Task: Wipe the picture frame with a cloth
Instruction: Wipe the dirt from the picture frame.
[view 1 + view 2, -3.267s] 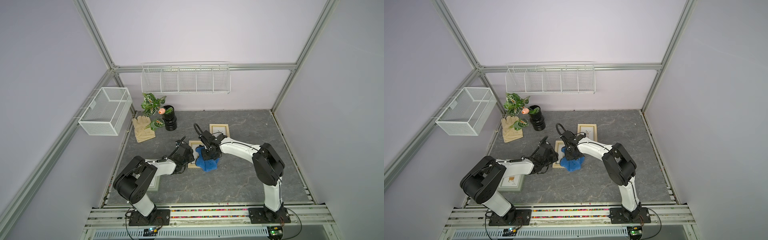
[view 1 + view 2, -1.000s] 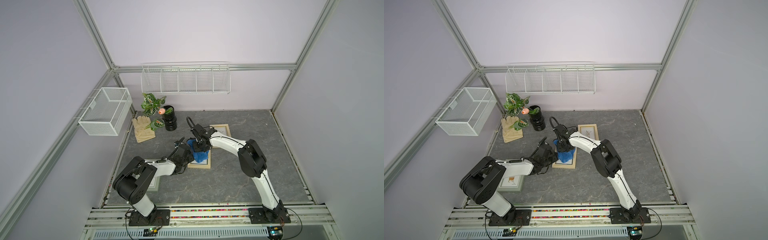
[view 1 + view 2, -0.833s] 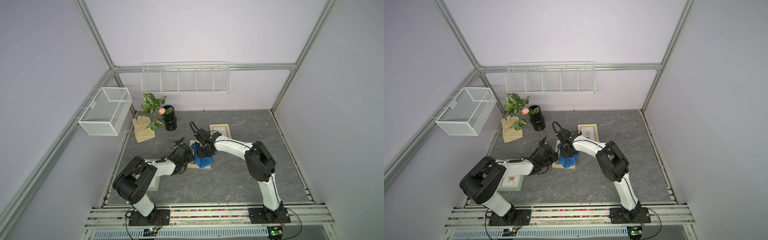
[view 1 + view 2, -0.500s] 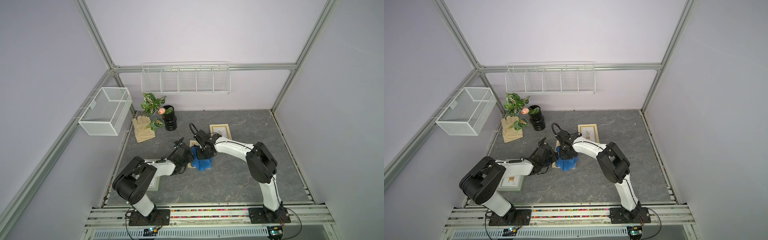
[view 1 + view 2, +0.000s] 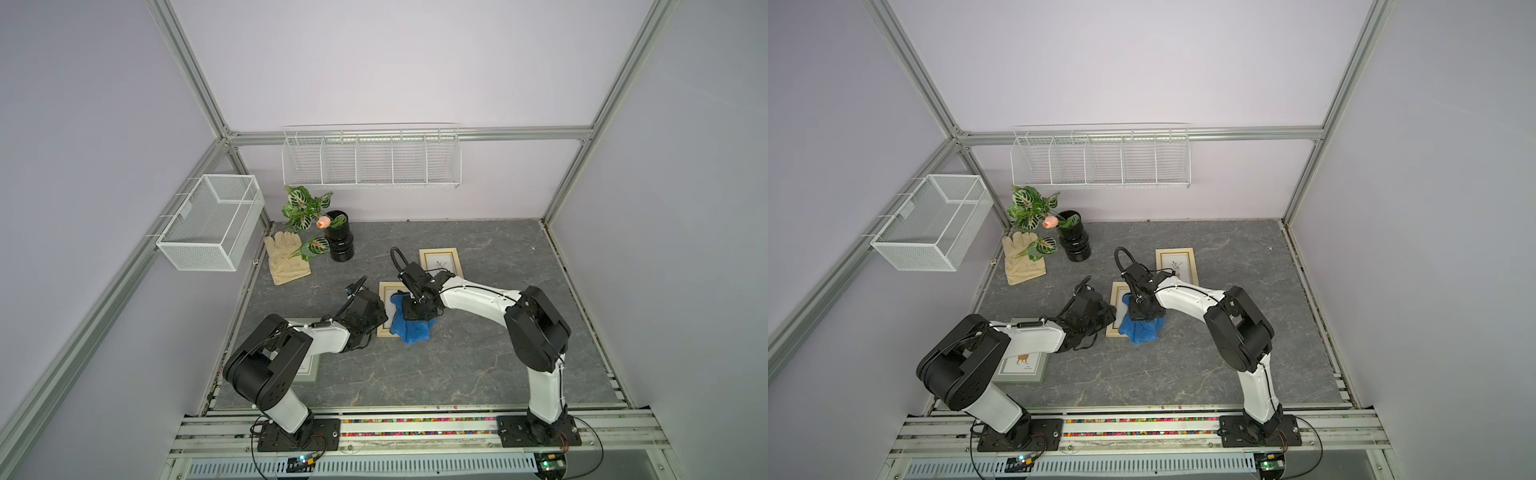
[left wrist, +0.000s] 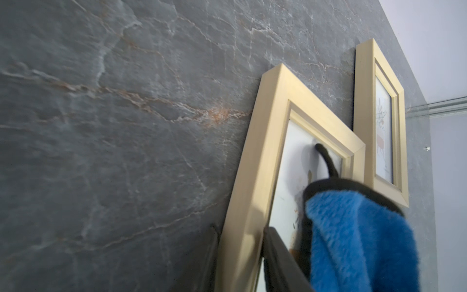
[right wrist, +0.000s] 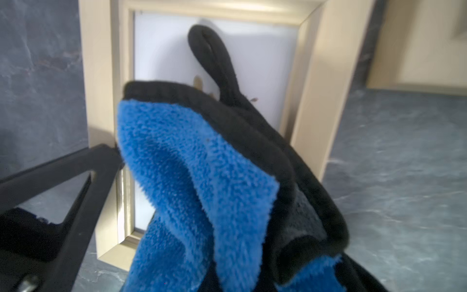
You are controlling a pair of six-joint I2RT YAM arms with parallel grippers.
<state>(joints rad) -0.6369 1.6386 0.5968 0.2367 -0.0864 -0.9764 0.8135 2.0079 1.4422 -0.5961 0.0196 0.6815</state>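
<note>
Wiping is the step in hand: the right gripper (image 5: 419,311), clenched on the blue cloth (image 5: 412,330), presses it onto the glass of the gold picture frame (image 5: 385,291), while the left gripper (image 5: 379,322) pinches the frame's side rail to steady it. Next, I judge, the cloth needs a sweep toward the bare far glass. Grey marbled table (image 5: 457,370) carries another gold frame (image 5: 440,251) beyond; farther, a beige glove (image 5: 286,259), potted plant (image 5: 338,243), and wire shelf (image 5: 372,160) on the lilac wall (image 5: 415,83).
</note>
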